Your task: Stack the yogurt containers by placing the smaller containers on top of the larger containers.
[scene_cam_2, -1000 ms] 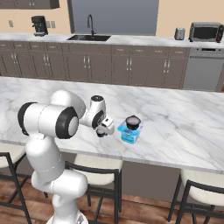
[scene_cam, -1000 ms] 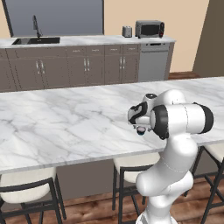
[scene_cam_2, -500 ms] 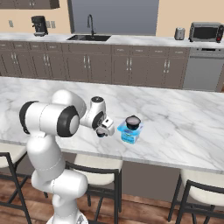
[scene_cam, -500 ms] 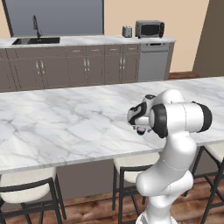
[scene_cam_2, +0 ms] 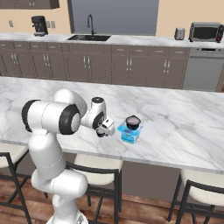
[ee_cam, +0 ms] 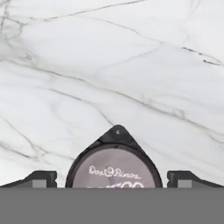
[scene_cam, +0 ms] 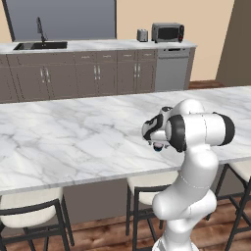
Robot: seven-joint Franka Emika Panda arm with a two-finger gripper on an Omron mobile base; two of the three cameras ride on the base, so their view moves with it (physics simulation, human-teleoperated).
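Note:
In the hand view a dark round yogurt container (ee_cam: 114, 159) with a pale grey lid printed "Dos Pinos" sits on the marble between my gripper's (ee_cam: 113, 178) fingertips (ee_cam: 42, 177). The jaws are open, one on each side of it and apart from it. Seen from the right base, the gripper (scene_cam_2: 103, 132) hangs low over the counter. Just to its right another dark round yogurt container (scene_cam_2: 132, 121) rests on a light-blue base (scene_cam_2: 130, 136). In the left base view the gripper (scene_cam: 157, 145) is tucked against the arm's forearm. I cannot tell which cup is the smaller.
The marble island (scene_cam_2: 183, 118) stretches wide to both sides. Bar stools (scene_cam_2: 94, 168) stand under its near edge. The back counter holds a sink (scene_cam_2: 89, 37), a coffee maker (scene_cam_2: 39, 25), a toaster (scene_cam_2: 179, 33) and a microwave (scene_cam_2: 205, 31).
The hand has sunk slightly toward the counter. Its jaws have stayed open. The cup on the blue base has not moved.

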